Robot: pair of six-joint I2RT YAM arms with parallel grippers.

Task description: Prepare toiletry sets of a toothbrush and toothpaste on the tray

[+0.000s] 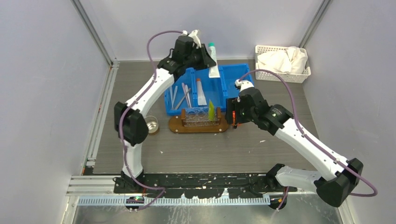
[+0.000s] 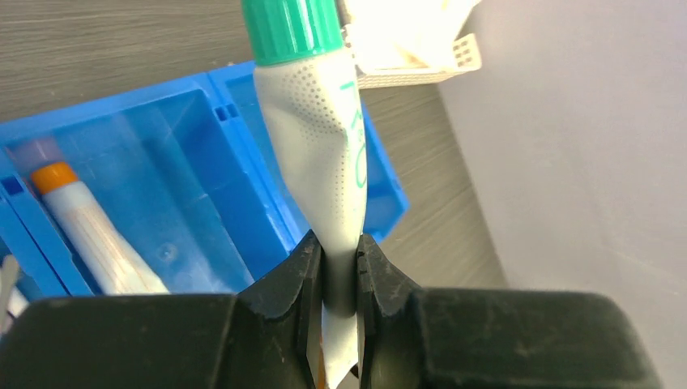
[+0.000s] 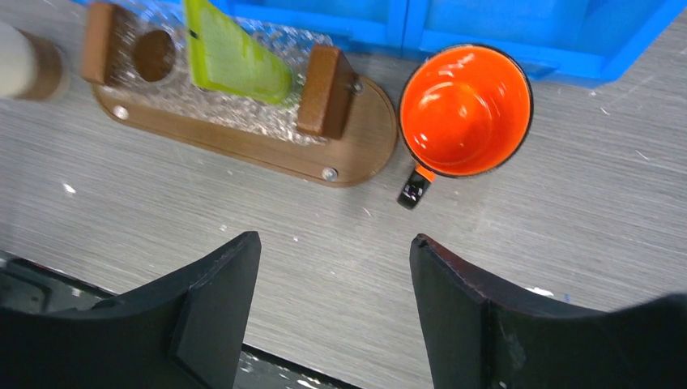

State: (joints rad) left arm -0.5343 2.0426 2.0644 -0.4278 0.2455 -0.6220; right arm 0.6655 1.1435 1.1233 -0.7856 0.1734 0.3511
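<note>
Left end effector (image 2: 340,263) is clamped around the middle of a soft white toothpaste tube (image 2: 316,162) printed with fine grey dots, its glossy teal cap (image 2: 293,28) pointing away from the wrist; the tube hangs in the air above the back of the blue plastic bin (image 2: 174,101); in one smooth-walled compartment lies a second white tube with an orange cap (image 2: 89,235); the right end effector (image 3: 334,251) hovers over the grey wood-grain counter (image 3: 526,243) with its dark wedge-shaped fingers (image 3: 219,300) wide apart and nothing between them; beyond it lies the tray (image 3: 360,154), an oval brown wooden board with rounded ends, two upright wooden blocks and a clear bubbly panel between them; a yellow-green tube (image 3: 231,57) stands tilted on that panel; a shiny orange mug (image 3: 463,109) sits just beside the tray's end.
</note>
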